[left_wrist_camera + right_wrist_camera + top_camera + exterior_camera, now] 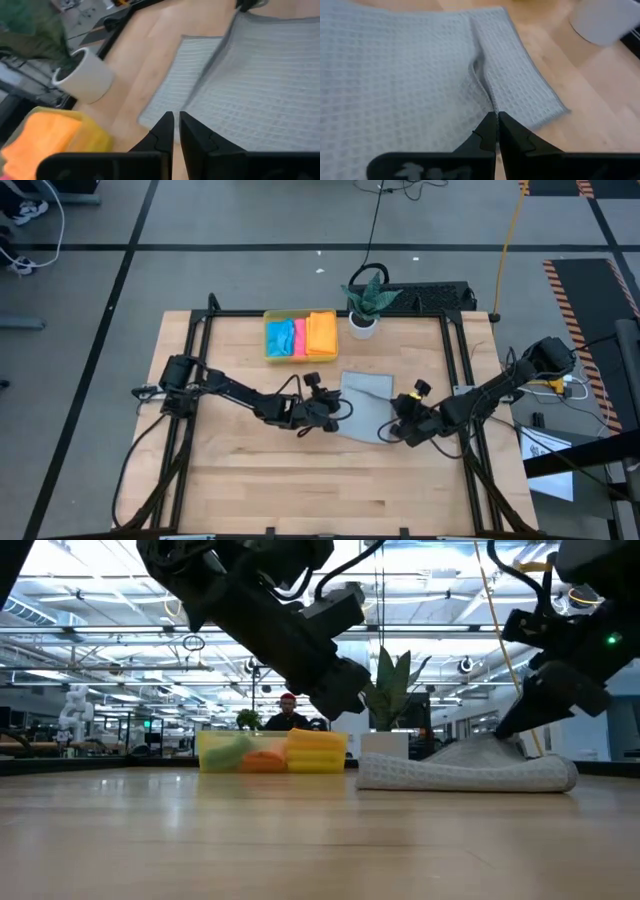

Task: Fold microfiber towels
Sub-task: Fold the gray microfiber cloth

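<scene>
Bench mid-fold: your right gripper [497, 116] pinched grey towel [365, 405]; left gripper [176, 120] hovered closed, empty. Next, carry that edge across.

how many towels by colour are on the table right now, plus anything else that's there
grey towel, spread on the table: 1
blue towel, in the tray: 1
pink towel, in the tray: 1
orange towel, in the tray: 1
yellow tray: 1
potted plant: 1
Total: 6

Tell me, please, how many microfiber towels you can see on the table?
4: a grey towel lies on the table between the two grippers, and blue, pink and orange towels sit side by side in the yellow tray. Another may be hidden in the tray.
</scene>
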### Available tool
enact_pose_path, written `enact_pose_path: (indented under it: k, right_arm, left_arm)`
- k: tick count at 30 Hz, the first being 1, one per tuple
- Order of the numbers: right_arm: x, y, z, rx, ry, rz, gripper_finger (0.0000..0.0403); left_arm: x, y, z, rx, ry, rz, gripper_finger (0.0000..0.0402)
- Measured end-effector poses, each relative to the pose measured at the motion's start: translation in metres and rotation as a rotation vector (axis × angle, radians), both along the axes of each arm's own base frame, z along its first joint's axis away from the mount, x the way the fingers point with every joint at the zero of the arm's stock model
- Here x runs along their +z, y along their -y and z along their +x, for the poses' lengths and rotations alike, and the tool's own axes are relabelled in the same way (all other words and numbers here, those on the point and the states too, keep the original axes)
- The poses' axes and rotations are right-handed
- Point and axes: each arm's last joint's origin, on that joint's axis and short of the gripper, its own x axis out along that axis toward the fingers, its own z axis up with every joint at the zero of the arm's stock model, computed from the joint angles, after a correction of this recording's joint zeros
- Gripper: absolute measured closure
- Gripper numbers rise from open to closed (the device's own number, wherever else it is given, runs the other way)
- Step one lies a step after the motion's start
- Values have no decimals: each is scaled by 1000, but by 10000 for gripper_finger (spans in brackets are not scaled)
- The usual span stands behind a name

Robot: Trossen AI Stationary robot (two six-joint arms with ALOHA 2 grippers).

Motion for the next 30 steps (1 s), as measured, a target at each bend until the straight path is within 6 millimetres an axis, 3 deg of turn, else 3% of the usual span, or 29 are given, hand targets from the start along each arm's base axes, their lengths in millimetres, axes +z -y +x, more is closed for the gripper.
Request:
enact_pose_path:
  k: [6,12,15,20,25,30]
  right_arm:
    - [3,-3,6,79,17,-22,403]
    - [5,-10,13,253,-17,8,403]
    - [8,-18,15,378,-14,8,403]
    - [15,-34,17,531,48,-41,403]
    - [18,-43,16,588,84,-49,403]
    - [18,-45,15,597,85,-48,403]
  left_arm:
    - [-1,-1,4,-189,-27,-83,371]
    - [-1,-35,10,-356,-28,-200,360]
    - [-1,-47,13,-510,-23,-191,324]
    - [-8,-44,19,-767,-2,-62,235]
    - [-12,-38,20,-730,-35,53,165]
    - [-18,-35,17,-703,-105,46,135]
